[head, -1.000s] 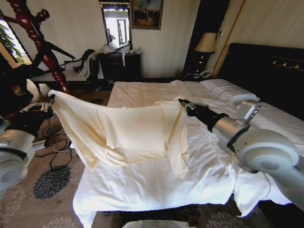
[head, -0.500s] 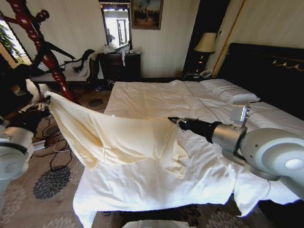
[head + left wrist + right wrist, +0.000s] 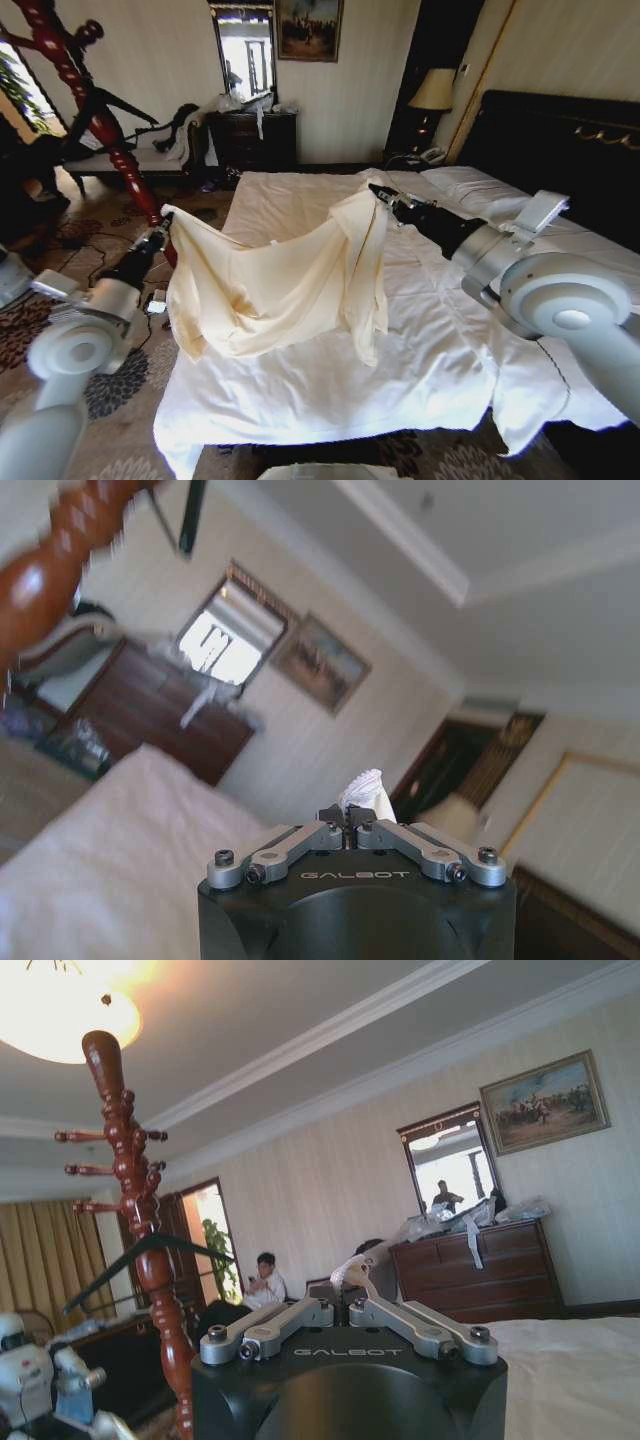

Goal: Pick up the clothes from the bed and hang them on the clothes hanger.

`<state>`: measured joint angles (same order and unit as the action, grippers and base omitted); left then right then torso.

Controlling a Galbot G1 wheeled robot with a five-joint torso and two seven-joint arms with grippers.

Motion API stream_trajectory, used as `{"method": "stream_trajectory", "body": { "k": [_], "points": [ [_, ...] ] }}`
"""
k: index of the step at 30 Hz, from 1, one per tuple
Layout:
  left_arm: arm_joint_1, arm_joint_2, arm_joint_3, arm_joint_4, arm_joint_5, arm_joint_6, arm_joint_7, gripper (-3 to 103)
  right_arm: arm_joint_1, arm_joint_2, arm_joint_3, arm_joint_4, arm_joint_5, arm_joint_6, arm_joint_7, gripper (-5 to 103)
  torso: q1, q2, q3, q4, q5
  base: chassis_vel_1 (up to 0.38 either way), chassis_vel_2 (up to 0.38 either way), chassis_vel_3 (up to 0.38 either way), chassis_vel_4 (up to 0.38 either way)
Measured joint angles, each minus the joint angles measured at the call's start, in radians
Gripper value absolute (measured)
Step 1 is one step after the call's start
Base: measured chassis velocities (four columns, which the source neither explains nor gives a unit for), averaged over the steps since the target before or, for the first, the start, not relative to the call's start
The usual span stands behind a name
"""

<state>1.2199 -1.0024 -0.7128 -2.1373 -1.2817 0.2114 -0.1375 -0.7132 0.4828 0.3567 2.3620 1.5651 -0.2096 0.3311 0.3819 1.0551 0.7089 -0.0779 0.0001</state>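
While both grippers, left (image 3: 164, 222) and right (image 3: 378, 192), clench jaws on the pale cream long-sleeved garment (image 3: 275, 285), it sags crosswise between them, the slim black triangular hanger (image 3: 150, 1258) nearer the left.

clothes (image 3: 275, 285) hang over bed (image 3: 330, 380) | left pincer (image 3: 163, 226) left | right pincer (image 3: 378, 193) right

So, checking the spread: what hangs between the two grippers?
In the head view, the clothes sag between the left gripper and right gripper, above the bed.
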Motion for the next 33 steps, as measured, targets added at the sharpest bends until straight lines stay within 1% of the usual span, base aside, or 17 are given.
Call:
{"method": "stream_trajectory", "body": {
  "k": [1,2,4,5,7,8,10,12,15,17,21,23,26,27,29,31,33],
  "points": [
    [-0.001,-0.010,0.030,0.014,0.035,0.000,0.006,1,-0.008,0.007,0.000,-0.003,-0.005,0.009,-0.003,1,0.000,0.000,0.000,0.0000,0.0002,0.000,0.000,0.000,0.000],
    [-0.001,-0.032,0.107,0.049,0.134,0.001,0.022,1,-0.022,0.021,0.000,-0.008,-0.018,0.024,-0.013,1,0.000,0.000,0.000,-0.0001,-0.0002,0.000,0.000,0.000,0.000],
    [0.001,-0.048,0.184,0.079,0.244,-0.003,0.030,1,-0.032,0.033,0.000,-0.012,-0.030,0.031,-0.020,1,0.000,0.000,0.000,-0.0003,0.0000,0.000,0.000,0.000,0.000],
    [0.001,-0.048,0.184,0.079,0.244,-0.003,0.030,1,-0.032,0.033,0.000,-0.012,-0.030,0.031,-0.020,1,0.000,0.000,0.000,-0.0003,0.0000,0.000,0.000,0.000,0.000],
    [0.004,-0.053,0.227,0.089,0.310,-0.001,0.011,-1,-0.035,0.040,-0.002,-0.015,-0.036,0.032,-0.020,1,0.000,0.000,0.000,-0.0002,-0.0001,0.000,0.000,0.000,0.000],
    [0.012,-0.052,0.244,0.088,0.358,0.013,-0.018,3,-0.037,0.043,-0.004,-0.017,-0.044,0.030,-0.019,1,0.000,0.000,0.000,-0.0003,0.0000,0.000,0.000,0.000,0.000],
    [0.040,-0.035,0.239,0.065,0.407,0.050,-0.063,15,-0.041,0.045,-0.009,-0.020,-0.061,0.022,-0.011,1,0.000,0.000,0.000,-0.0002,-0.0001,0.000,0.000,0.000,0.000],
    [0.051,-0.027,0.231,0.055,0.421,0.061,-0.076,15,-0.042,0.046,-0.011,-0.021,-0.065,0.019,-0.007,1,0.000,0.000,0.000,-0.0002,-0.0003,0.000,0.000,0.000,0.000],
    [0.135,0.041,0.109,-0.013,0.488,0.113,-0.117,30,-0.040,0.064,-0.021,-0.027,-0.079,0.000,0.023,1,0.000,0.000,0.000,0.0001,-0.0002,0.000,0.000,0.000,0.000],
    [0.149,0.053,0.078,-0.031,0.485,0.122,-0.120,30,-0.039,0.068,-0.023,-0.030,-0.082,-0.002,0.026,1,0.000,0.000,0.000,0.0003,-0.0003,0.000,0.000,0.000,0.000],
    [0.219,0.181,-0.165,-0.144,0.379,0.135,-0.122,52,-0.028,0.091,-0.032,-0.037,-0.095,-0.011,0.032,1,0.000,0.000,0.000,0.0002,-0.0003,0.000,0.000,0.000,0.000],
    [0.216,0.204,-0.191,-0.146,0.360,0.130,-0.123,57,-0.026,0.095,-0.032,-0.036,-0.095,-0.012,0.032,1,0.000,0.000,0.000,0.0002,-0.0006,0.000,0.000,0.000,0.000],
    [0.135,0.348,-0.307,-0.080,0.201,0.094,-0.170,68,-0.028,0.112,-0.031,-0.022,-0.100,-0.012,0.032,1,0.000,0.000,0.000,-0.0004,-0.0003,0.000,0.000,0.000,0.000],
    [0.117,0.371,-0.320,-0.058,0.182,0.088,-0.176,74,-0.029,0.114,-0.031,-0.019,-0.101,-0.013,0.032,1,0.000,0.000,0.000,-0.0006,-0.0004,0.000,0.000,0.000,0.000],
    [0.093,0.401,-0.332,-0.026,0.166,0.078,-0.176,74,-0.034,0.117,-0.029,-0.016,-0.104,-0.013,0.032,1,0.000,0.000,0.000,-0.0005,-0.0005,0.000,0.000,0.000,0.000],
    [0.006,0.481,-0.335,0.072,0.146,0.050,-0.159,85,-0.048,0.128,-0.019,-0.009,-0.121,-0.013,0.029,1,0.000,0.000,0.000,0.0001,-0.0005,0.000,0.000,0.000,0.000],
    [-0.062,0.518,-0.312,0.136,0.127,0.040,-0.149,95,-0.061,0.135,-0.011,-0.007,-0.136,-0.013,0.026,1,0.000,0.000,0.000,0.0000,-0.0004,0.000,0.000,0.000,0.000]
  ]
}}
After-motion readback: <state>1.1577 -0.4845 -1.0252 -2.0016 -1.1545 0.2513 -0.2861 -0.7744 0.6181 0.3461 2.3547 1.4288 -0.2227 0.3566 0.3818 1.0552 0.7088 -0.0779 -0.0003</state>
